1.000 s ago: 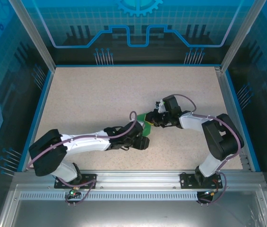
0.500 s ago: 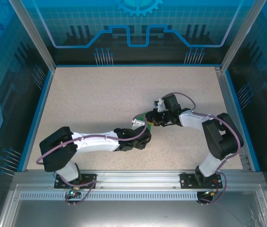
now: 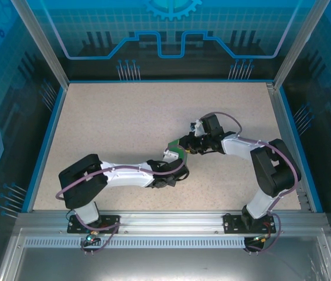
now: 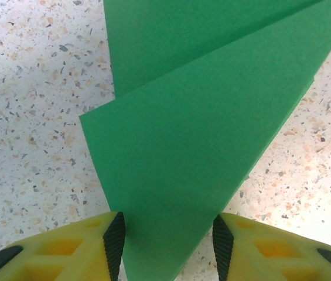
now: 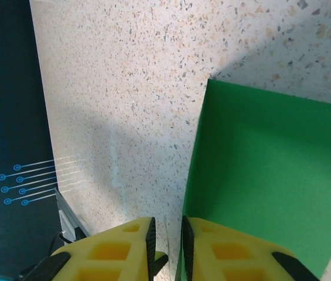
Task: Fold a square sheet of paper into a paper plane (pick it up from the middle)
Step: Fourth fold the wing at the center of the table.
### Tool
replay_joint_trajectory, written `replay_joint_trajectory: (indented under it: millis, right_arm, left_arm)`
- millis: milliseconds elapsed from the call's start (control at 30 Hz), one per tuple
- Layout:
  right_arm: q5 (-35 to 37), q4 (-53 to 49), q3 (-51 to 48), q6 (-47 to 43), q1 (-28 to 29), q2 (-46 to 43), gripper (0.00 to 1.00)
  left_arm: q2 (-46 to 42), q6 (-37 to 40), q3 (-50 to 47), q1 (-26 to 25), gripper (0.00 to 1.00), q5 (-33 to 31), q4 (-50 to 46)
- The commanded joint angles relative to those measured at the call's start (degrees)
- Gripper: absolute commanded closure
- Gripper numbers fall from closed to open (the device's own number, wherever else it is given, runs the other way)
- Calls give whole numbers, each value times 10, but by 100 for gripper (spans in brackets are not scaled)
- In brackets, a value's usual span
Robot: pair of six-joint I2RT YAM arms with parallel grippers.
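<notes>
The paper plane [image 4: 194, 134] lies on the table [image 3: 124, 117] between the left pincer [image 4: 168, 231] and the right pincer [image 5: 166, 234]

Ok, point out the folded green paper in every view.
Top external: folded green paper near the picture's centre.
Left wrist: runs down the middle, top edge to bottom.
Right wrist: lower right half.
Shared landmark: the speckled tabletop beneath it.

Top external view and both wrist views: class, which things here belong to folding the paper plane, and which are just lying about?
Belongs to the job: green paper, already partly folded; left fingers; right fingers.
Just there: speckled table; blue enclosure walls; metal rail at the near edge.
</notes>
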Motion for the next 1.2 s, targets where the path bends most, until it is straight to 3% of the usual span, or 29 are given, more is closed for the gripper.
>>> replay_joint_trajectory:
  millis: [0,433,933,1167]
  right_arm:
    - [-15,-16,12,-11,-6,8,78]
    - [-10,-20,5,-16,-6,19,78]
    - [-18,-26,9,-22,-6,25,78]
    - [-9,-41,11,-32,-9,19,78]
  left_arm:
    - [11,-9,19,-3,55,-15,-7]
    - [3,-1,15,-2,58,0,3]
    - [-2,11,18,12,52,29,25]
    - [-30,30,1,26,46,85,58]
